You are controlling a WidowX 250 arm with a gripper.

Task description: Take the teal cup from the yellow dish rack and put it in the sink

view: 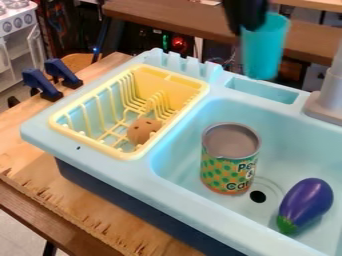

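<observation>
Recorded the teal cup (262, 52) as standing mouth up, with its long axis close to vertical and its narrower base pointing down. Located it at the upper right of the view, near the rear edge of the light-blue toy sink (110, 167), by the narrow recess (264, 90). Noted it directly below the black gripper (250, 25), in contact at the left part of the rim. Found the gripper pinching the cup there.

Inspected the basin (184, 135) next: logged an upright can (228, 162) with a patterned label, beside the drain hole (258, 196), and a purple eggplant (307, 201) lying aslant, green end toward the near side. Observed a yellow dish rack (163, 72) at the left, holding a brown, rounded item (142, 131), and a grey faucet (328, 92) at the right.

Identified a wooden tabletop (63, 212) beneath, with two dark-blue clamps (41, 85) at its far left. Listed behind: a brown bench (167, 17), a red light (179, 41) and a white toy stove (17, 17).
</observation>
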